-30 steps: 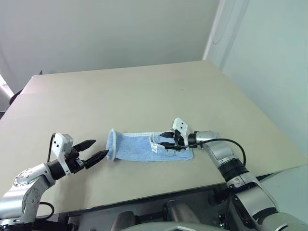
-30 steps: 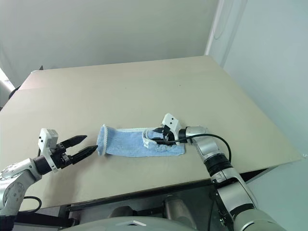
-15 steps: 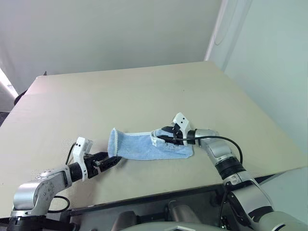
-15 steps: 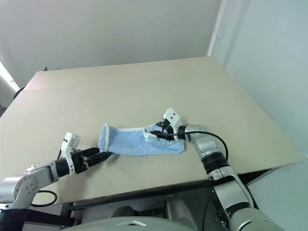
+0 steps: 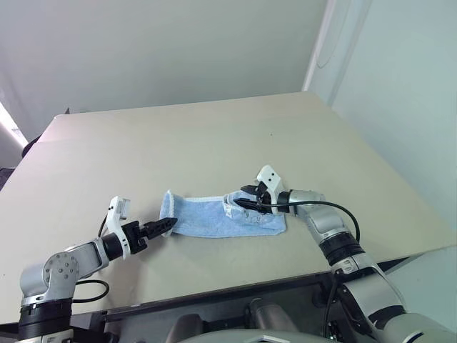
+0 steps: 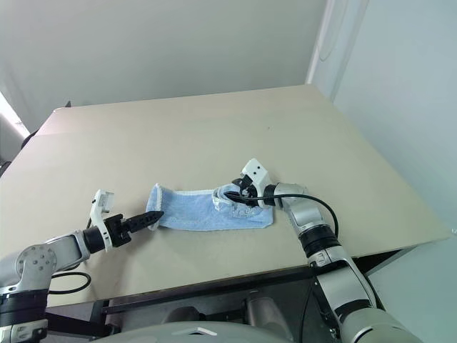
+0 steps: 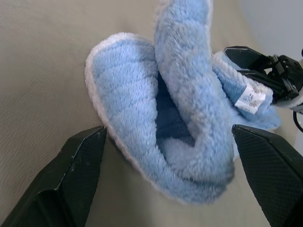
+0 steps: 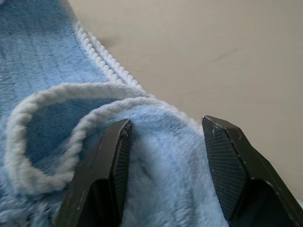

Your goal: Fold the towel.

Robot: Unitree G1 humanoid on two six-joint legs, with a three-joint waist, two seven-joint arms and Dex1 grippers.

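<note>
A light-blue terry towel (image 5: 221,216) lies on a pale beige bench (image 5: 214,143), toward the near edge and roughly midway across it. The towel is bunched into a long narrow band running from the robot's left to its right, with white stitched edging along its rim. Its left end curls upward into an open, rounded fold, like the mouth of a sleeve. Near the right end, a small white tag (image 7: 249,99) stands out from the cloth.

The left gripper (image 5: 163,226) reaches in low from the robot's left, its two black fingers pointing at the curled left end of the towel. In the left wrist view the fingers (image 7: 78,170) stand wide apart, one on each side of the curled fold, with the cloth between them but not pinched. One fingertip sits just beside the white edging.

The right gripper (image 5: 246,201) rests at the towel's right end, pointing toward the robot's left. In the right wrist view its two fingers (image 8: 113,165) are partly apart with a raised ridge of blue cloth and a loop of white edging between them, but it is not gripping the towel there.

Pale walls rise behind the bench and along its right side.
</note>
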